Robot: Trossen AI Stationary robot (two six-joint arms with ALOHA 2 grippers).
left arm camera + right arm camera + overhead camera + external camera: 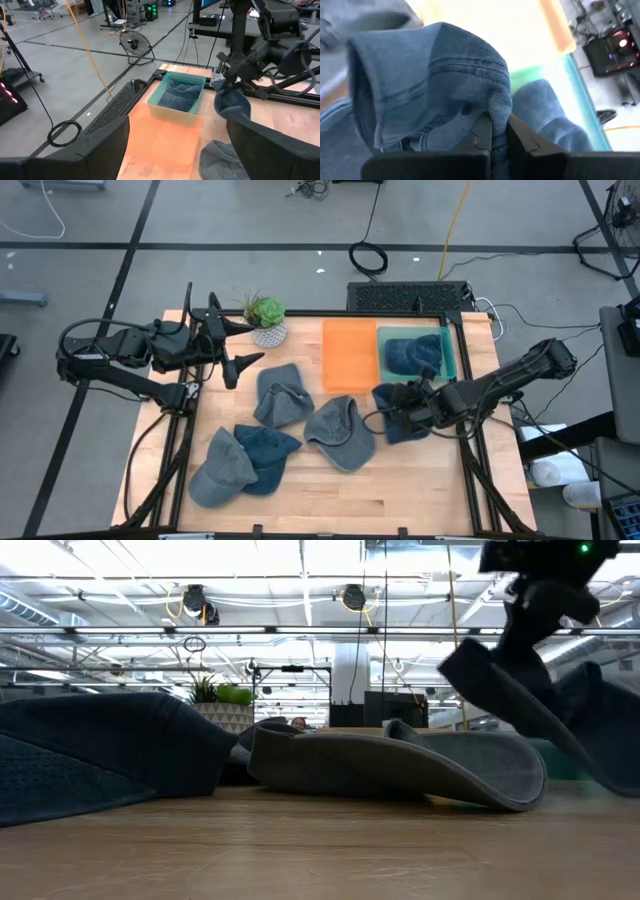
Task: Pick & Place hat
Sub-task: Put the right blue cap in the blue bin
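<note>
Presently, right gripper point(496, 131) pinches a blue hat point(398, 418) near the teal bin point(450, 360); the thin fabric grip may slip. Left gripper point(228, 345) waits open, far left.

Bright, even overhead light fills the high view, with soft shadows beside the caps. In the low view, ceiling lights point(200, 602) glare at upper left, and the dark arm at upper right is blurred. The right wrist view is washed out toward its top.
</note>
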